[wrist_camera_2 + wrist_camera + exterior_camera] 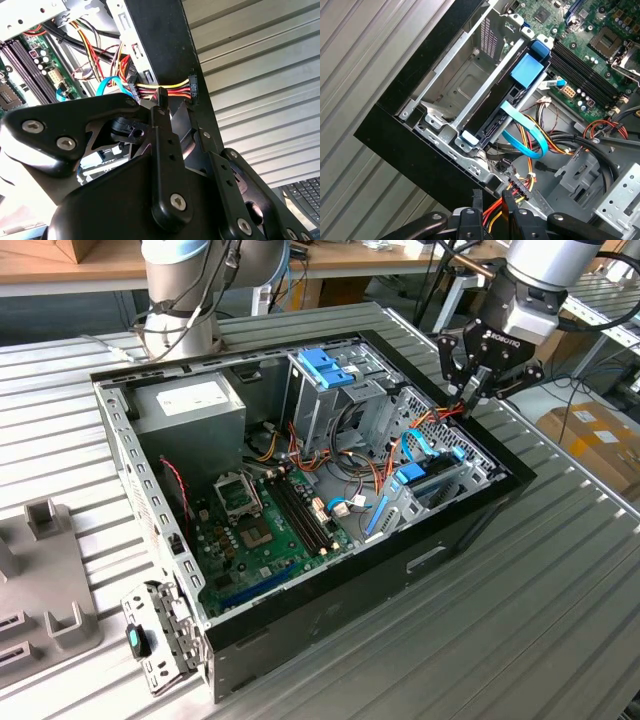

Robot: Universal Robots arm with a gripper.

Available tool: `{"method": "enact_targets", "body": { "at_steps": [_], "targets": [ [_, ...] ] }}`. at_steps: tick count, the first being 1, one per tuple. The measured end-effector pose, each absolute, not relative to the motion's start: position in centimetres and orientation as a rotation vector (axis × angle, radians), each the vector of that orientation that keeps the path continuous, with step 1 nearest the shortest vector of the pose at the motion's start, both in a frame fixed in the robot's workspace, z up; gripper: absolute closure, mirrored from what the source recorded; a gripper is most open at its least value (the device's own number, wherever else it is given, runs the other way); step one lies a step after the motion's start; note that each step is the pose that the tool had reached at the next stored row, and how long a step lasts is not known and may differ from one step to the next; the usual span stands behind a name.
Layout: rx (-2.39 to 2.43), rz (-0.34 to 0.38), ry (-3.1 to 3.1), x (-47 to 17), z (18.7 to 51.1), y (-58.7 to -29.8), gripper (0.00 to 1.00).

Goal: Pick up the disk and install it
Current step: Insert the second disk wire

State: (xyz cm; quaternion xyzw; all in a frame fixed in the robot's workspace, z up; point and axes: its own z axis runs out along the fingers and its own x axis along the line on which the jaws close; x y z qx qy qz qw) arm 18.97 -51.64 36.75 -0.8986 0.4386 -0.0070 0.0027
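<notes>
Item: open computer case (300,630) lying on its side on a slatted metal table (560,620). We list the contents from the exterior view's left to its right, each placed against the case.

1. Grey moulded fixture (50,530): outside the case, on the table beside its left wall.
2. Power supply (190,405): grey box with a white sticker, inside the case at the far left corner.
3. Motherboard (260,530): flat on the case floor, near the middle, with an empty processor socket.
4. Blue plastic bracket (325,365): on top of the upright drive cage, at the far side of the case.
5. The disk (437,483): inside the case, in the drive bay against the right wall. In the first wrist view the disk (495,117) sits between the bay's metal walls, its light blue rails and tab showing, and a blue data cable (530,135) curls away from its end. We cannot tell whether that cable is plugged in.
6. Gripper (468,405): above the far right rim of the case. In the first wrist view the gripper (491,202) has its fingers drawn close around a red, yellow and black power cable (517,192), whose black connector hangs free, apart from the disk.

Status: we judge that the disk is picked and seated in its bay. The power connector is not yet joined to it.
</notes>
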Motion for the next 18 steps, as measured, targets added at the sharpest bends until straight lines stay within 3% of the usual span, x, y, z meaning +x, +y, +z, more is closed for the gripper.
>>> {"method": "enact_targets", "body": {
  "at_steps": [18],
  "targets": [
    [-2.819, -0.022, 1.375, 19.04, 37.59, -51.64, 0.70]
  ]
}}
